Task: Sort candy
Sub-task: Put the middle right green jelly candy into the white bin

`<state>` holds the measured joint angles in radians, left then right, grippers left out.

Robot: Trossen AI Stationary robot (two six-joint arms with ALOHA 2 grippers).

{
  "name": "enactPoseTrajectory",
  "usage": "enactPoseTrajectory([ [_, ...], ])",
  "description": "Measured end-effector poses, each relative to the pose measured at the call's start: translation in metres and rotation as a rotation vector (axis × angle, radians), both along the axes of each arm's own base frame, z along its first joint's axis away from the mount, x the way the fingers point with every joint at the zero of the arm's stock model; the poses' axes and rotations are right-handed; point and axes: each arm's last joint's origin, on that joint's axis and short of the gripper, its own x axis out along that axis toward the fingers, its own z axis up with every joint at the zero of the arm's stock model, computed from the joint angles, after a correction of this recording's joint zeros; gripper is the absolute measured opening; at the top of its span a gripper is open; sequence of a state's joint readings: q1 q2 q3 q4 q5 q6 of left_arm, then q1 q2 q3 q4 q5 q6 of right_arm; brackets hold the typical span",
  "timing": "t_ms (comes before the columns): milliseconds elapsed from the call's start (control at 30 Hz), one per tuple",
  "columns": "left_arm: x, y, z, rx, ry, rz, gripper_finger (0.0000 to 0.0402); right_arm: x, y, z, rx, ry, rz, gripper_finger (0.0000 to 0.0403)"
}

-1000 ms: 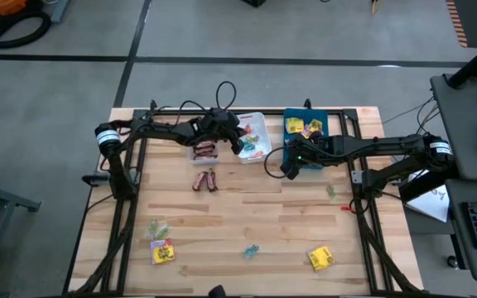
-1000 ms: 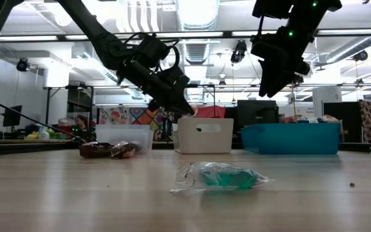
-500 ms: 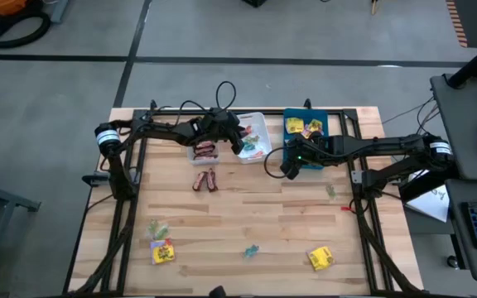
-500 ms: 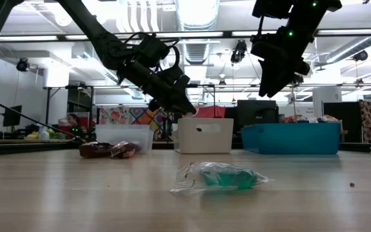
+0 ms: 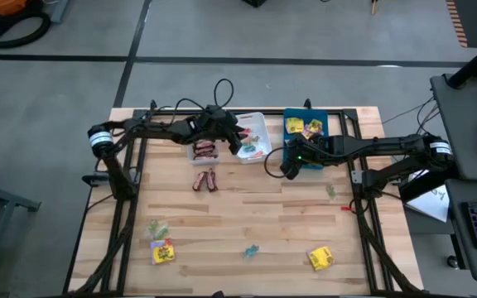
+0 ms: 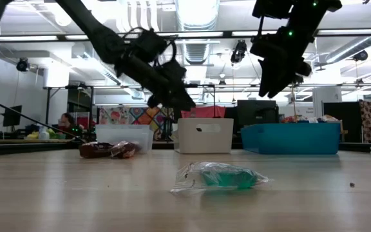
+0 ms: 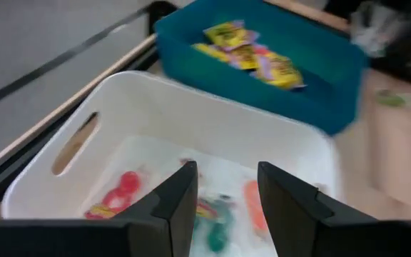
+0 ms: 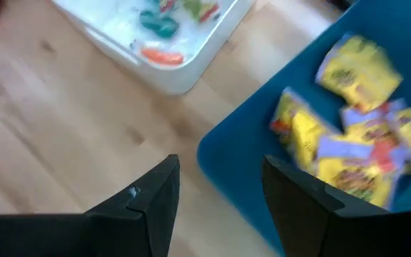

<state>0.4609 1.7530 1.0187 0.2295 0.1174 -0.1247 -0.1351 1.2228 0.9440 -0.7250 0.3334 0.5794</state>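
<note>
Left hand [image 5: 237, 142] hangs above the white rectangular plastic tray [image 5: 255, 124] at the far side of the pale wooden slatted table [image 5: 247, 211], its two dark fingers [image 7: 173, 203] parted with a gap between them and nothing held. Seen from its own wrist, small red, teal and orange translucent candy pieces [image 7: 216, 221] lie on that tray's floor right under the gap.

Going from the table's left side: a green translucent wrapped candy [image 5: 156, 228] and a yellow square packet with red marks [image 5: 162, 251] lie close together near the front-left corner. Farther back, a pair of dark red-brown mini bars [image 5: 204, 180] lies on the bare wood, just in front of the clear rectangular tray [image 5: 204, 150], which holds more red-brown bars. A teal translucent wrapped candy [image 5: 250, 251] lies near the front middle; in the low view it is the nearest thing [image 6: 219, 177].

Right of the white tray stands the blue rectangular tray [image 5: 306, 157], holding yellow packets [image 5: 303, 127]. The right hand [image 5: 286, 168] hovers at that tray's near-left corner, fingers [image 8: 152, 207] apart and empty. Another yellow packet [image 5: 320, 258] lies near the front right, and a small green piece [image 5: 330, 192] lies by the right edge.
</note>
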Motion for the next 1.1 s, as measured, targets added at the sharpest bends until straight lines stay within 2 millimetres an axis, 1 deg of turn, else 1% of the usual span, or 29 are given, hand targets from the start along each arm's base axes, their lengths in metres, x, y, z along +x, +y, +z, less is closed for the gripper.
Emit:
enactPoseTrajectory([
  [200,-0.017,-0.017,0.035,-0.016,-0.004,-0.078,0.0128,0.001,0.005,-0.001,0.175,-0.03,0.057,0.0187],
  [300,-0.025,-0.033,0.053,0.014,-0.029,-0.118,0.0127,0.002,0.01,-0.001,0.234,-0.042,0.067,0.0187],
  [400,-0.034,-0.053,0.065,0.03,-0.056,-0.165,0.0127,0.003,0.019,-0.002,0.278,-0.046,0.096,0.0187],
  [533,-0.048,-0.084,0.074,0.041,-0.094,-0.239,0.0127,0.004,0.036,-0.002,0.35,-0.049,0.12,0.0187],
  [700,-0.069,-0.119,0.073,0.029,-0.109,-0.275,0.0127,0.0,0.056,-0.004,0.436,-0.012,0.084,0.0187],
  [800,-0.082,-0.134,0.071,0.015,-0.123,-0.283,0.0127,-0.009,0.064,-0.01,0.485,0.092,0.005,0.0187],
  [900,-0.094,-0.145,0.069,0.001,-0.139,-0.27,0.0127,-0.019,0.068,-0.019,0.521,0.258,-0.098,0.0187],
  [1033,-0.106,-0.156,0.068,-0.006,-0.16,-0.255,0.0127,-0.03,0.068,-0.034,0.486,0.506,-0.235,0.0187],
  [1100,-0.109,-0.16,0.069,-0.011,-0.17,-0.254,0.0127,-0.032,0.067,-0.041,0.454,0.614,-0.267,0.0187],
])
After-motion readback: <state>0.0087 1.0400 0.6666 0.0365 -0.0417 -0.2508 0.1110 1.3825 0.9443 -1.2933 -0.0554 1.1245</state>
